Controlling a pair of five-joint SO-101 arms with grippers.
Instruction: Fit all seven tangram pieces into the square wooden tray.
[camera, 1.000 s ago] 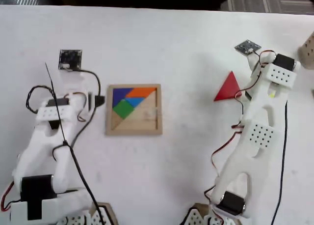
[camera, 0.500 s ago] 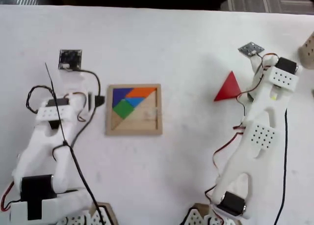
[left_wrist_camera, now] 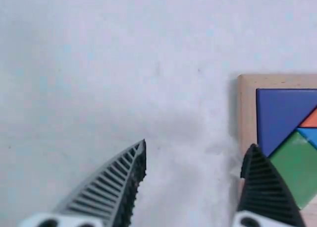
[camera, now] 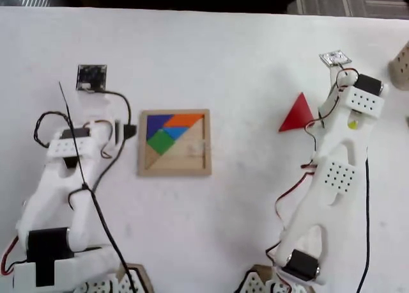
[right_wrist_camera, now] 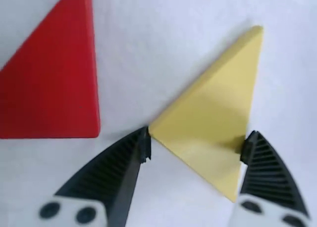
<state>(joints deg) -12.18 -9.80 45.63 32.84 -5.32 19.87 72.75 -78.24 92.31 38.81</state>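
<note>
Tray: you have a square tray (camera: pixel 174 169) of pale wood with a raised rim, flat on the table (camera: pixel 243 56) between the two arms
In the tray: a blue piece (camera: pixel 155 123), an orange piece (camera: pixel 186 119), a small light-blue piece (camera: pixel 174 132) and a green piece (camera: pixel 160 142) sit flush against each other in the half farther from the arms; the rest looks plain wood
Red triangle: flat, smooth and matte (right_wrist_camera: pixel 54 83), on the table well apart from the tray, near your right arm
Yellow triangle: same smooth finish (right_wrist_camera: pixel 213 103), just beside the red one, not touching it
Left gripper: (left_wrist_camera: pixel 198 150) jaws apart, dark ribbed fingers, low over the table at the tray's left edge, one finger over the rim
Right gripper: (right_wrist_camera: pixel 198 138) jaws apart, straddling the yellow triangle with a ribbed tip at each side
</note>
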